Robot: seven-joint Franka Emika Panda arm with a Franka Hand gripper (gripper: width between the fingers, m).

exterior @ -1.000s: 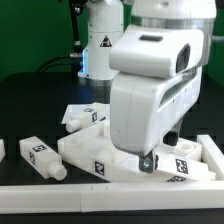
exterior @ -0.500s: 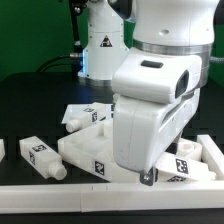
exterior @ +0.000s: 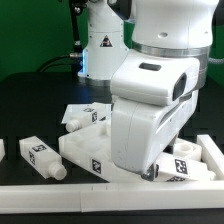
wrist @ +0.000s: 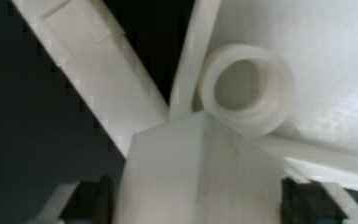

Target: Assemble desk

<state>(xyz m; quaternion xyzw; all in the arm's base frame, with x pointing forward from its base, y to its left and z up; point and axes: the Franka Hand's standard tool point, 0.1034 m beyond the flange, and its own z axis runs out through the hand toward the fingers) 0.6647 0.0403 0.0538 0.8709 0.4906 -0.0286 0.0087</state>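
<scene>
Tabletop (exterior: 80,150) socket (wrist: 247,88) shows in both views. My fingers (wrist: 318,196) straddle a white table leg; whether they are clamped, I cannot tell.

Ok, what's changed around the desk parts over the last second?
The fingers came down around a white table leg and now straddle it beside a round corner socket. Whether they have closed on it, I cannot tell. The tabletop, the front leg and the rear leg stayed where they were.

No legible text, square tags (exterior: 97,166) on tabletop (exterior: 78,147)
</scene>
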